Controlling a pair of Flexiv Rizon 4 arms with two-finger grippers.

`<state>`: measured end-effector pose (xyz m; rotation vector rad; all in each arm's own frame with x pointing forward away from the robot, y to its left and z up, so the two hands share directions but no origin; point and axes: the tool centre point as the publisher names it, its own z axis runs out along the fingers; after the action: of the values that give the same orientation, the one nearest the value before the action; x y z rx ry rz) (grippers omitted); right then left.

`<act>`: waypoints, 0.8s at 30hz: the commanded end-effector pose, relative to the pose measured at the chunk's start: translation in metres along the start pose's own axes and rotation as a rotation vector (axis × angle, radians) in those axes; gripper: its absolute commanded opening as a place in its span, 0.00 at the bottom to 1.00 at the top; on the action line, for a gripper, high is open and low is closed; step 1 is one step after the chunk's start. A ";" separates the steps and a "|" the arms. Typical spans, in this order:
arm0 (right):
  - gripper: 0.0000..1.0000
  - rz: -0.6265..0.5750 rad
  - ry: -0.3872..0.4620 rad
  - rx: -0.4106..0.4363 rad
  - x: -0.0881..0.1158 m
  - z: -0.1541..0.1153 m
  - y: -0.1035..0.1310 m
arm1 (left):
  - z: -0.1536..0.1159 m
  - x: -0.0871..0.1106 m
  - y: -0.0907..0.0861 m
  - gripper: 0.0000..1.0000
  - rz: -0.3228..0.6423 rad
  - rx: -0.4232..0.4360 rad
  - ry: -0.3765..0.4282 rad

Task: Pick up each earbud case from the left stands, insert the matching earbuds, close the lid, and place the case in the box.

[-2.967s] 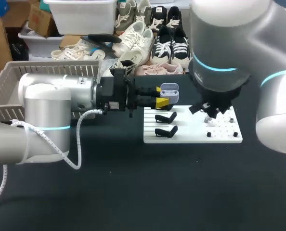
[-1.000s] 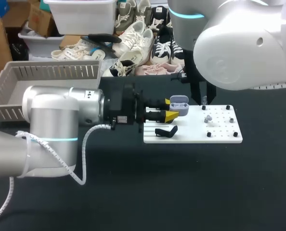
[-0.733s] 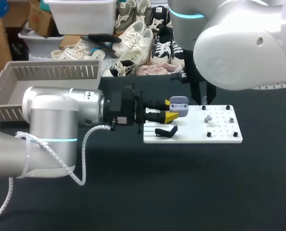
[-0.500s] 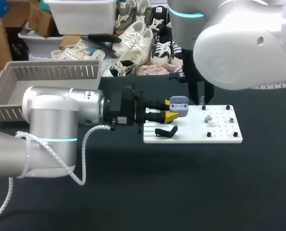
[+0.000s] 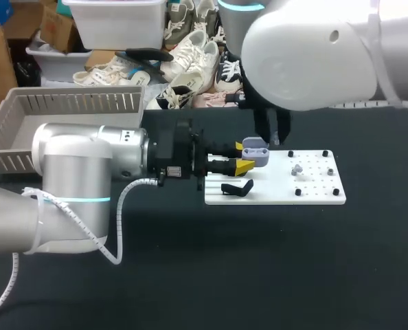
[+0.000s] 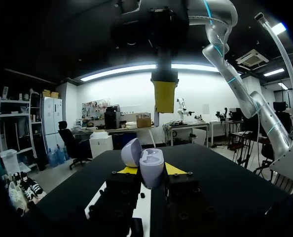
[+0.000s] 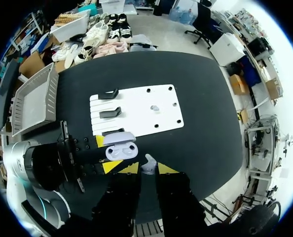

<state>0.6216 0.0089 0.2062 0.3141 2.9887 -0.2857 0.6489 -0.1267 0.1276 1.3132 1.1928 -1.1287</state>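
The left hand (image 5: 242, 157) is clenched on an open, lavender, rounded plastic earbud case (image 5: 256, 152), one finger on each side of its lower half. The case's sockets face upward, its lid (image 6: 131, 152) tilted open beside the body, and its long axis runs along those fingers. Just above it, the right hand (image 7: 142, 168) pinches a small pale earbud (image 7: 148, 164). Below both hands, a white pegged board (image 5: 276, 189) lies on the black worktop (image 5: 259, 275).
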 end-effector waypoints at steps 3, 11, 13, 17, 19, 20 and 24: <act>0.00 -0.003 0.013 0.045 0.000 -0.001 0.019 | 0.000 0.000 0.000 0.00 0.001 -0.002 -0.003; 0.00 0.012 0.034 0.060 0.001 0.004 0.026 | 0.000 0.000 0.000 0.00 0.001 -0.002 -0.003; 0.00 0.021 0.048 0.080 0.001 0.007 0.026 | 0.000 0.000 0.000 0.00 0.001 -0.002 -0.003; 0.00 0.031 0.051 0.095 0.000 0.009 0.026 | 0.000 0.000 0.000 0.00 0.001 -0.002 -0.003; 0.00 0.041 0.053 0.101 0.000 0.009 0.026 | 0.000 0.000 0.000 0.00 0.001 -0.002 -0.003; 0.00 0.044 0.055 0.102 0.000 0.009 0.026 | 0.000 0.000 0.000 0.00 0.001 -0.002 -0.003; 0.00 0.059 0.063 0.101 0.000 0.008 0.026 | 0.000 0.000 0.000 0.00 0.001 -0.002 -0.003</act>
<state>0.6265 0.0295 0.1924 0.4196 3.0223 -0.4174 0.6489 -0.1267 0.1276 1.3132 1.1930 -1.1289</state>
